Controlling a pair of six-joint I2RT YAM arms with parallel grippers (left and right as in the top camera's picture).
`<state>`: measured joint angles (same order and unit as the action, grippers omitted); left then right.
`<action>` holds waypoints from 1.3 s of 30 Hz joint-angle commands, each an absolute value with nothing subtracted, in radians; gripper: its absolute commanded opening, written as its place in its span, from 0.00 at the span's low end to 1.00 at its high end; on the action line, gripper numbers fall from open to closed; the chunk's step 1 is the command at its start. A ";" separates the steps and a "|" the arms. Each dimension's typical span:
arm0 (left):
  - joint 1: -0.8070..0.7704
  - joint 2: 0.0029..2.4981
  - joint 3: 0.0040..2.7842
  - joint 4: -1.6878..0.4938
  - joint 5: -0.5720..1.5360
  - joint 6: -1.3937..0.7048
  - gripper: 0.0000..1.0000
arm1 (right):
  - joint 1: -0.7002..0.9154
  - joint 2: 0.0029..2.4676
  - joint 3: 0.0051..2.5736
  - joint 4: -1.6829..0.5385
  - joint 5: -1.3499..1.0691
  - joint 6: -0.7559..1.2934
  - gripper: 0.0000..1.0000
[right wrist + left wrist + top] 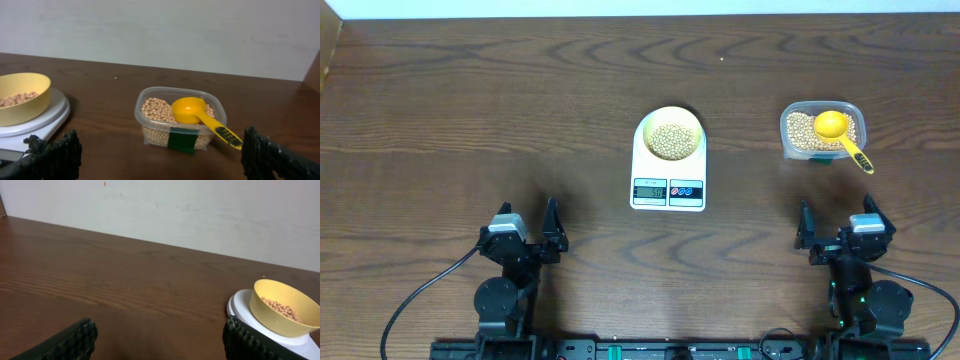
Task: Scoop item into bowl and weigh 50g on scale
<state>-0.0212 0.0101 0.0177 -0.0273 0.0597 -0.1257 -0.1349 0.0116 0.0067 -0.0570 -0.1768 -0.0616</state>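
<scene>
I see the white scale [668,172] lying in the middle of the dark wooden table [470,110], its small display [651,191] turned toward the arms, the digits too small to read. The pale yellow bowl [647,125] stands upright on the scale's round platform, and a shallow layer of tan beans [670,140] covers its bottom. Off to the right, apart from the scale, is a clear plastic tub [786,135] filled with more of the same beans. A bright yellow scoop [831,124] rests in it, the cup sitting on the beans and the handle leaning out over the rim at the corner nearest the right arm. Both arms sit at the near edge of the table, and neither has hold of anything. The left gripper [528,208] has its 2 jaws spread wide over bare wood, well to the left of the scale. From its own camera the black ribbed fingers [75,340] frame a stretch of tabletop, with the bowl and scale showing past the right-hand finger. The right gripper [836,210] is just as wide, only table between its 2 jaws, pointing toward the tub but well short of it. A pale wall [200,210] runs behind the table's far edge.
</scene>
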 commanded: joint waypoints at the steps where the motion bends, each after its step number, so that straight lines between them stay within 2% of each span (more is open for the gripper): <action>1: -0.016 0.004 0.004 -0.068 0.055 -0.109 0.82 | -0.129 0.005 0.006 -0.068 -0.136 -0.034 0.99; 13: -0.016 0.004 0.004 -0.068 0.055 -0.109 0.82 | -0.128 0.005 0.006 -0.070 -0.125 0.031 0.99; 39: -0.016 0.004 0.004 -0.068 0.055 -0.109 0.82 | -0.065 0.006 0.006 -0.073 -0.081 0.029 0.99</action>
<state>-0.0212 0.0101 0.0177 -0.0273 0.0597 -0.1257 -0.0727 0.0116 0.0067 -0.0662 -0.0959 0.0154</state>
